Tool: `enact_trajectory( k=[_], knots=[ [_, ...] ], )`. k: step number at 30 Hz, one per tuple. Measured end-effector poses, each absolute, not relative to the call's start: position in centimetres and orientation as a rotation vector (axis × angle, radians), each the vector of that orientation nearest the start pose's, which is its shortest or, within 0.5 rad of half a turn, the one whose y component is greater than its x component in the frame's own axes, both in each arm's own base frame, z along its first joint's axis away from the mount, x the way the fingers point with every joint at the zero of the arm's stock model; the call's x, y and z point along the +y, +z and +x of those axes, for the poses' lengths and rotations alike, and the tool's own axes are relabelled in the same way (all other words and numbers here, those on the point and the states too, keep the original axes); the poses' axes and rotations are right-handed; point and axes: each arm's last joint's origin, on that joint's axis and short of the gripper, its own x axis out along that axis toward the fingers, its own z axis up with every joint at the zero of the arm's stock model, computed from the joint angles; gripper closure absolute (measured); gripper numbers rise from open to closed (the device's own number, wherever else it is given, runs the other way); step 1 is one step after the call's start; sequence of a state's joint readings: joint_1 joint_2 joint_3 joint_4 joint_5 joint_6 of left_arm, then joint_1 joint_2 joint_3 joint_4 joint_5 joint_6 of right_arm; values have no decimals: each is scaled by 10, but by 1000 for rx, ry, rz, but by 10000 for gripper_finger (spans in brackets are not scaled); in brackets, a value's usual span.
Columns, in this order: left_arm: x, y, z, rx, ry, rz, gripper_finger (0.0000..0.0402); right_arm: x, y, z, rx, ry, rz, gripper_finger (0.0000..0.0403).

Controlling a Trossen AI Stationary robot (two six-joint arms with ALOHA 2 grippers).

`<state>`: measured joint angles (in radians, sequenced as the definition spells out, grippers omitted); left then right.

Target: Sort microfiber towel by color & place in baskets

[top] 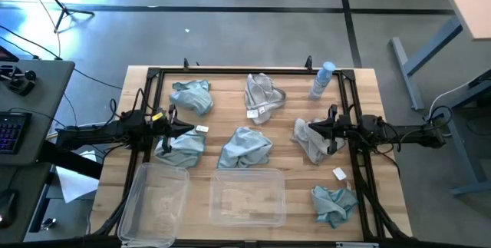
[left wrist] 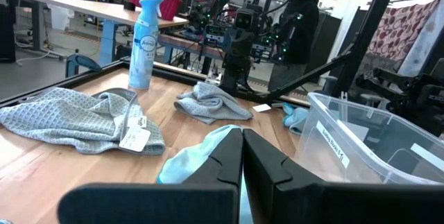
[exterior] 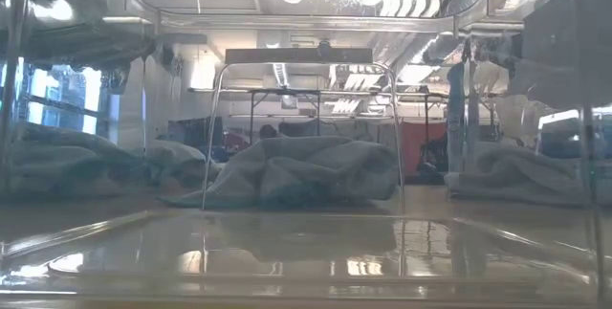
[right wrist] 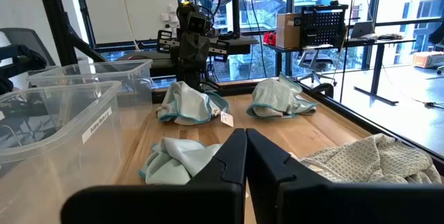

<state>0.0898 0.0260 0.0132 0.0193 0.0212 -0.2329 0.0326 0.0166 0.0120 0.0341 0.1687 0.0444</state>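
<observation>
Several microfiber towels lie crumpled on the wooden table. Teal-blue ones lie at the far left [top: 192, 95], left [top: 181, 147], middle [top: 245, 148] and near right [top: 334, 204]. Grey-beige ones lie at the far middle [top: 263, 97] and right [top: 313, 141]. Two clear baskets stand at the near edge, one narrower [top: 153, 195] and one wider [top: 247, 196]. My left gripper [top: 184, 129] [left wrist: 242, 156] is shut and level above the left teal towel. My right gripper [top: 311, 130] [right wrist: 245, 156] is shut and level above the right grey towel. Neither holds anything.
A pale blue spray bottle [top: 322, 81] stands upright at the far right corner. A black frame [top: 230, 72] runs around the table's edges. A small white tag [top: 339, 173] sticks out from the near right teal towel. A person [left wrist: 302, 16] stands beyond the table's right side.
</observation>
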Motion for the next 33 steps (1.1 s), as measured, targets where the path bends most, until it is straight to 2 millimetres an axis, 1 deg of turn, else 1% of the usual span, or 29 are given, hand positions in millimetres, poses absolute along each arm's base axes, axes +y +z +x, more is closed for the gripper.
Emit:
enact_trajectory(
  k=[31,33],
  knots=[
    [8,168,98,-16,67,-234,402,-2,170,98,-33,-135,47,402],
    [8,168,98,-17,67,-264,402,-2,170,98,-33,-136,47,402]
  ],
)
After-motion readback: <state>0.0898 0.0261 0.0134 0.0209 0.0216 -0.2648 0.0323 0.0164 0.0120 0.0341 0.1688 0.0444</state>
